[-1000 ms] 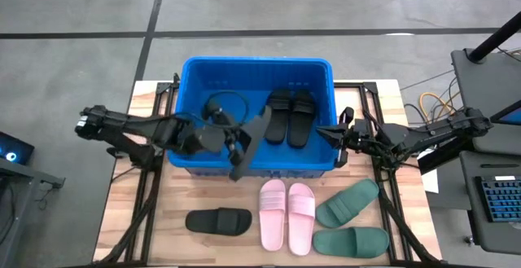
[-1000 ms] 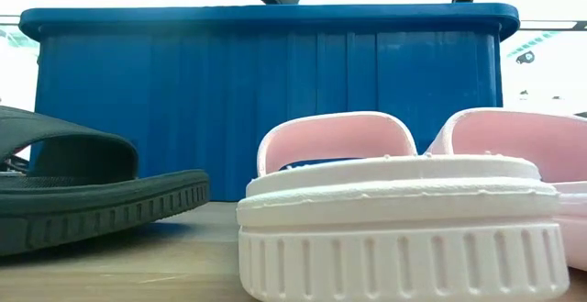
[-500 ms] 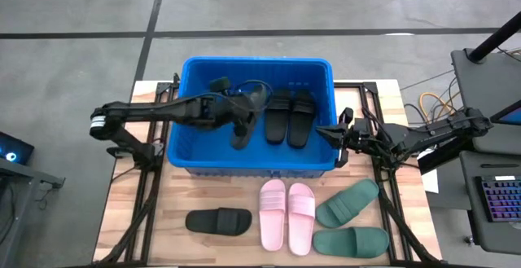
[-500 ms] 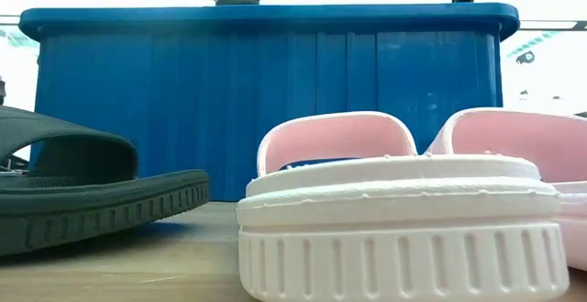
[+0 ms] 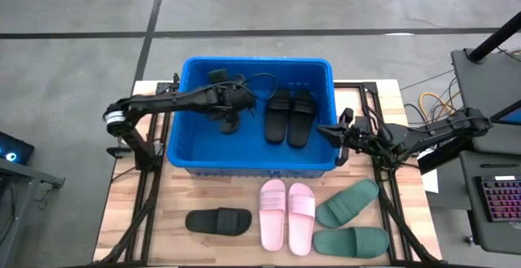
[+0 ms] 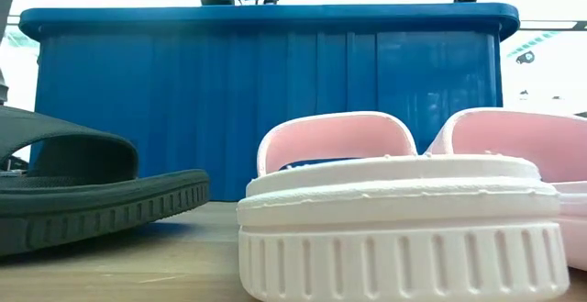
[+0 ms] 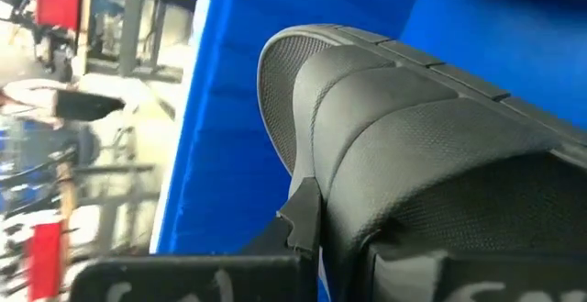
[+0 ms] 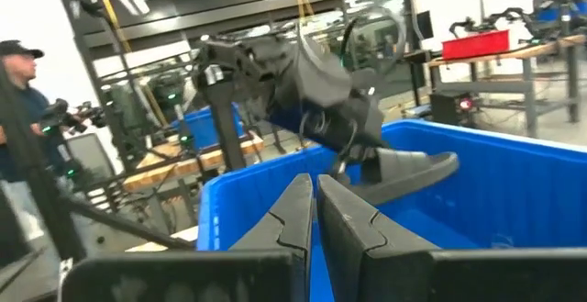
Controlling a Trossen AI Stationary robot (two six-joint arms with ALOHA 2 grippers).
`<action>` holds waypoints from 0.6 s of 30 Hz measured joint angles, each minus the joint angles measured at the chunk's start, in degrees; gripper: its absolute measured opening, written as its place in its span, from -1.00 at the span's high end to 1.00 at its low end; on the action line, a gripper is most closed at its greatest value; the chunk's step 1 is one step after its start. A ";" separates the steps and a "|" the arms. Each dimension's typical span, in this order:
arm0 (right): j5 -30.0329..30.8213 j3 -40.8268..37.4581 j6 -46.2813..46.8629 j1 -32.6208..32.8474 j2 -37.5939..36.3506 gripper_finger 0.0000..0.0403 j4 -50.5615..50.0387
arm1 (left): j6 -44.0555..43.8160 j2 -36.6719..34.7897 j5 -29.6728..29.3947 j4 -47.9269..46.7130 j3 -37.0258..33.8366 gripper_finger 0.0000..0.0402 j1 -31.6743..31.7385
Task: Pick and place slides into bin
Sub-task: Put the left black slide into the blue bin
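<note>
Bin [image 5: 187, 164] holds two black slides [image 5: 290, 116]; my left gripper [image 5: 230, 115] clenched on third black slide [image 7: 413, 155] above bin interior. Right gripper [image 5: 325, 133] shut, empty, at rim. Five slides on table [image 5: 130, 195] remain.

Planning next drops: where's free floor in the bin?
Bare floor in the bin: the whole front strip and the left half beneath the left end effector, which holds a black slide. Crowded: the black pair at right-centre.
</note>
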 joint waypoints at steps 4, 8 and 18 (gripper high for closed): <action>2.87 0.00 0.67 -0.01 -0.01 0.94 -0.01 | 0.36 1.81 -0.68 -2.31 -0.70 1.00 1.95; 4.18 0.00 0.52 0.00 0.00 0.94 -0.06 | 1.55 2.11 0.37 -1.91 -3.54 1.00 4.09; 4.36 0.00 0.37 -0.02 0.00 0.94 -0.10 | 4.68 0.07 -1.82 8.97 -16.71 1.00 8.71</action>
